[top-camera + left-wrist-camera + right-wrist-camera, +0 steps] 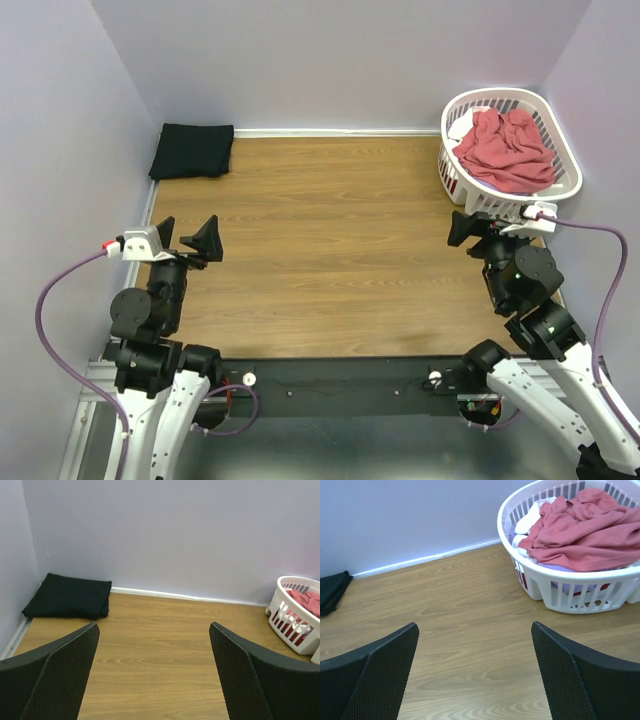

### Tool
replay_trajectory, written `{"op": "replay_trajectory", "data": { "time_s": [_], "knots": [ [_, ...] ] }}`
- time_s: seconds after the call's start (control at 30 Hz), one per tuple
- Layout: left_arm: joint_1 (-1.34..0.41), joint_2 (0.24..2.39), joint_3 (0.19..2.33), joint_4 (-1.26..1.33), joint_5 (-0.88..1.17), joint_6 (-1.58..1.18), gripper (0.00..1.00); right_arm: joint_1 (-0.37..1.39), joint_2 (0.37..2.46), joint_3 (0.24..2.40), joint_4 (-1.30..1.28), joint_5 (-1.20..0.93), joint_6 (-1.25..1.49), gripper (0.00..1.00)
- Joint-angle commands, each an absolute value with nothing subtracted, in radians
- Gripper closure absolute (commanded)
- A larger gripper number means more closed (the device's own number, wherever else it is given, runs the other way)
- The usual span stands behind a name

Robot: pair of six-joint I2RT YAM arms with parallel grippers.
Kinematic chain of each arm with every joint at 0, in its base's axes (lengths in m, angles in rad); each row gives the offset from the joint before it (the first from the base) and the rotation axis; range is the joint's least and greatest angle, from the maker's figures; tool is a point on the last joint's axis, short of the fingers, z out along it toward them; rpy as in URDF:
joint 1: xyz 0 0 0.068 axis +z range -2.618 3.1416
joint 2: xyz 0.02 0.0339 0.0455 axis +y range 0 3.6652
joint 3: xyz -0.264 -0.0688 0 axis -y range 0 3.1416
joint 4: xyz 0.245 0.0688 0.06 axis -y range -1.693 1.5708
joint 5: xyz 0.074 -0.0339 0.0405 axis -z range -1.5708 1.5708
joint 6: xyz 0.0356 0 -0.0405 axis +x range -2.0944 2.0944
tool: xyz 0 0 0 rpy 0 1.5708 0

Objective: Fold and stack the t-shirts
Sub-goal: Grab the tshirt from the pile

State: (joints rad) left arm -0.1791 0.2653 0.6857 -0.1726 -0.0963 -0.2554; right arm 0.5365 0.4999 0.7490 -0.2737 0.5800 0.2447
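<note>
From my remote station, both arms are raised over the wooden table (340,240), one at each side. The left gripper (187,238) has its two black fingers spread wide with nothing between them. In the left wrist view only bare wood shows in the gap of that gripper (154,630). The right gripper (488,226) is likewise wide apart and empty. Its wrist camera looks between the textured pads (385,680) toward the far right corner.

The black t-shirt (192,150) lies folded into a neat rectangle at the far left corner of the table, against the back wall. It is well apart from both arms. I see it again in the left wrist view (67,596), and its edge shows at the left margin of the right wrist view (332,591).

The coral-red t-shirt (505,150) sits crumpled in the white slatted basket (572,178) at the far right corner, heaped below the rim (585,535). A bit of white cloth (527,520) shows beside it inside the basket. The right gripper is just beside the basket's near wall (570,592), not touching it.
</note>
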Motion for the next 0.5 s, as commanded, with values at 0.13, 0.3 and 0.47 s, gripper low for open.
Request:
{"op": "replay_trajectory", "data": {
  "time_s": [0.13,0.3,0.47],
  "knots": [
    [-0.187,0.245,0.592,-0.006,-0.176,-0.316,0.02,0.537,0.624,0.839,-0.259,0.632,0.230,0.00],
    [-0.193,0.247,0.565,-0.005,-0.130,-0.330,0.02,0.537,0.938,1.009,-0.255,0.583,0.247,0.00],
    [-0.228,0.223,0.565,-0.017,-0.167,-0.319,0.02,0.528,1.239,1.199,-0.255,0.524,0.259,0.00]
  ]
}}
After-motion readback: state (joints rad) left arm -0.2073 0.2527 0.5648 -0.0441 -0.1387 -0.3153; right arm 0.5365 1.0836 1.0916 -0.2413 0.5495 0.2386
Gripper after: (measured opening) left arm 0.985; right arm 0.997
